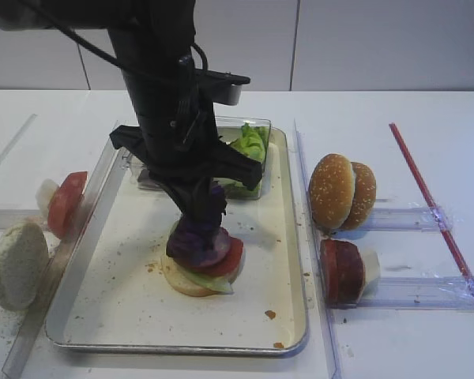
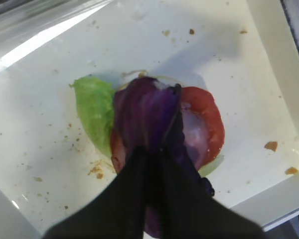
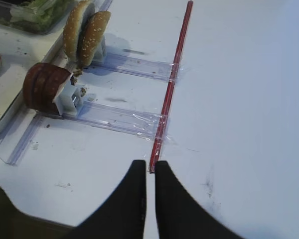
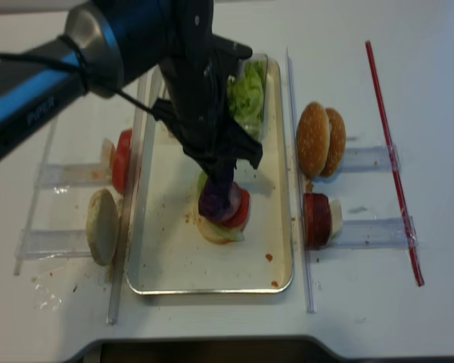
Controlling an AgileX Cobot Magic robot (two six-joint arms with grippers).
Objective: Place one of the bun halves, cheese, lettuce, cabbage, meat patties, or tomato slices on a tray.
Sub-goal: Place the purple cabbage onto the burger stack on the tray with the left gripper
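My left gripper (image 2: 150,149) is shut on a dark purple cabbage leaf (image 2: 144,112), which hangs from the fingertips and touches the top of a stack in the middle of the cream tray (image 1: 126,316). That stack has a pale bun half (image 1: 182,283) at the bottom, green lettuce (image 2: 94,107) and a red tomato slice (image 2: 209,119) above it. In the high view the left arm stands upright over the stack, with the gripper (image 1: 197,217) low on the cabbage (image 1: 199,233). My right gripper (image 3: 150,167) is shut on nothing, above the white table beside a red strip (image 3: 172,79).
A clear box of lettuce (image 1: 249,150) sits at the tray's far end. Right of the tray, sesame bun halves (image 1: 341,192) and meat patties (image 1: 344,272) stand on edge in clear racks. On the left stand a tomato slice (image 1: 65,204) and a pale bun half (image 1: 17,264).
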